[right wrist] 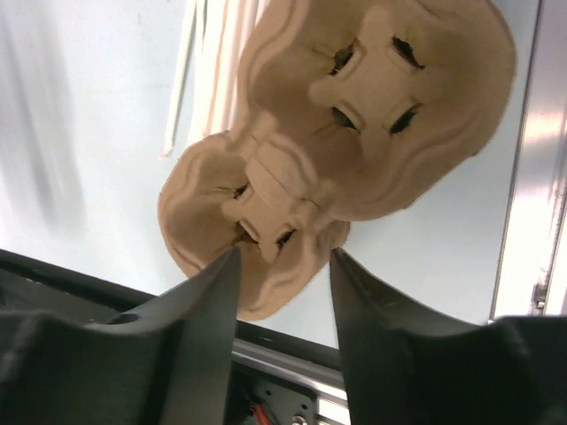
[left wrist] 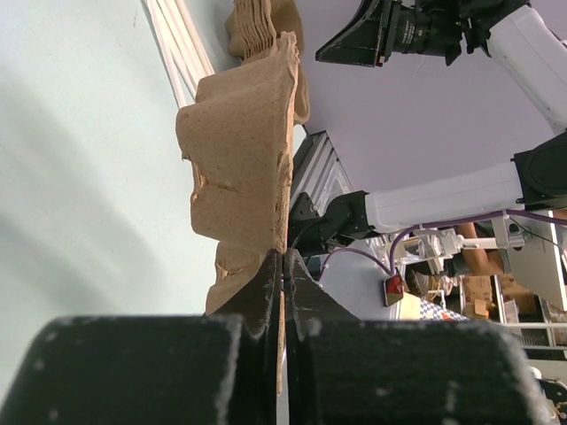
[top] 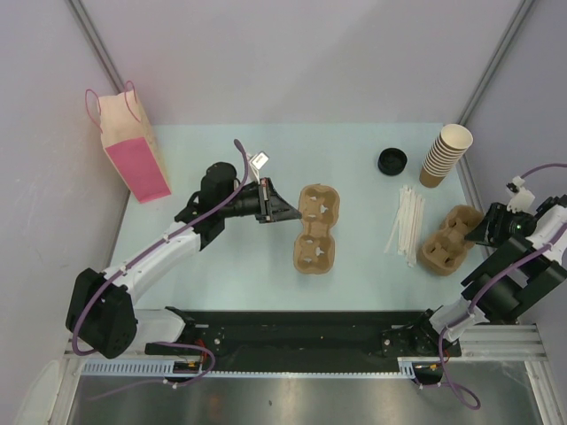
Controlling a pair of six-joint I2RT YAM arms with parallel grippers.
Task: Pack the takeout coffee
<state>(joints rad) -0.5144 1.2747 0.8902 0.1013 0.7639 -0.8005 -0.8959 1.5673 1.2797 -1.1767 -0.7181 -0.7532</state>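
Coffee (top: 392, 161) sits at the far right-centre of the table (top: 221, 266), near the cups (top: 446, 152). From above only its black lid shows, cup body hidden. Neither arm touches it and it's well apart from both.

L gripper (left wrist: 282, 266) is pressed together on the rim of a carrier (top: 317, 228) mid-table, thin pulp edge pinched between the fingers. Prob. held that way to steady it for loading. Its wells have nothing in them, so coffee isn't packed yet.

R gripper (right wrist: 283, 258) hangs over the carrier stack (top: 447, 241) w/ jaws spread, nothing pinched, so I judge it the arm free to fetch the coffee.

Room: bare table runs from carrier up to coffee, a fair lane. R side is tighter: stack sits near the table's right edge w/ straws (top: 406, 223) just beside it, between stack and carrier. Bag (top: 133, 150) stands upright far left, well apart.
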